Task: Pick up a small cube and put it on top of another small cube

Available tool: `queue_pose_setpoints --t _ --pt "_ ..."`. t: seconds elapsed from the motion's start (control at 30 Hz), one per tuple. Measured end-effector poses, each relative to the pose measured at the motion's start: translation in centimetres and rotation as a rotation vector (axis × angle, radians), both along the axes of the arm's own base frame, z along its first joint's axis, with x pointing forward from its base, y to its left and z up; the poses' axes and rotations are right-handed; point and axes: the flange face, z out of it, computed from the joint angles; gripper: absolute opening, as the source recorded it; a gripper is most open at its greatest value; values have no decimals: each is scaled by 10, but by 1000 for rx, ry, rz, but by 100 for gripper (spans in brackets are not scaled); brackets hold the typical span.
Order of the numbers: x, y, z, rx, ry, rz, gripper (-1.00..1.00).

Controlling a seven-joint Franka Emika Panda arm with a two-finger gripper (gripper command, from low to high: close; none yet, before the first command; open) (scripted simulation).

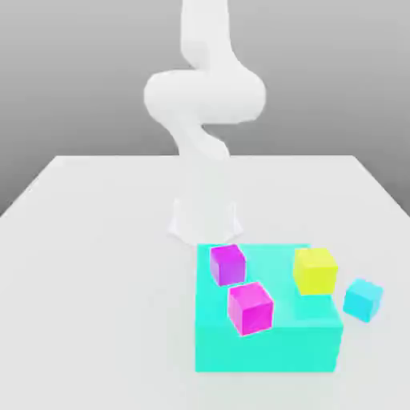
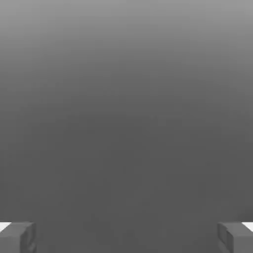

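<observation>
From my station I see the gripper [image 2: 126, 237] spread wide, its two grey fingertips [image 2: 17, 236] at opposite lower corners of the hand view with nothing between them; the white arm [image 1: 204, 96] rises at the exterior view's upper centre; the small sky-blue cube [image 1: 363, 299] sits on the white table [image 1: 88, 272] at lower right, just beside the large flat turquoise block [image 1: 268, 344]; on that block rest two magenta cubes [image 1: 227, 264] [image 1: 251, 307] and a yellow cube [image 1: 314, 270].

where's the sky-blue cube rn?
In the exterior view, the small sky-blue cube sits on the table at the turquoise block's right side, nearest the yellow cube.
</observation>
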Motion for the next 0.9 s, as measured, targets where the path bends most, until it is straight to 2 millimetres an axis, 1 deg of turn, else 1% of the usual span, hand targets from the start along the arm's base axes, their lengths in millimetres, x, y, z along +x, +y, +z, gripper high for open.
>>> queue_pose_setpoints --t 0.07,0.17,0.23,0.33,0.4,0.47,0.53,0.57,0.6,0.7,0.73,0.8,0.9 --pt "22 30 -43 -25 66 62 0" --pt "42 75 -107 -63 159 155 0" --pt "47 105 -150 -90 219 218 0" --pt "43 147 -216 -130 308 315 0" --pt "33 174 -260 -158 367 381 0" --pt "18 198 -303 -186 425 448 0" --pt "-3 218 -345 -214 483 515 0" --pt "-15 229 -365 -229 511 552 0" --pt "-33 243 -385 -248 539 602 0" --pt "-78 261 -441 -291 625 703 0" --pt "-88 263 -457 -299 648 722 0" --pt "-95 264 -481 -302 664 734 0" --pt "-97 264 -514 -303 670 738 0"
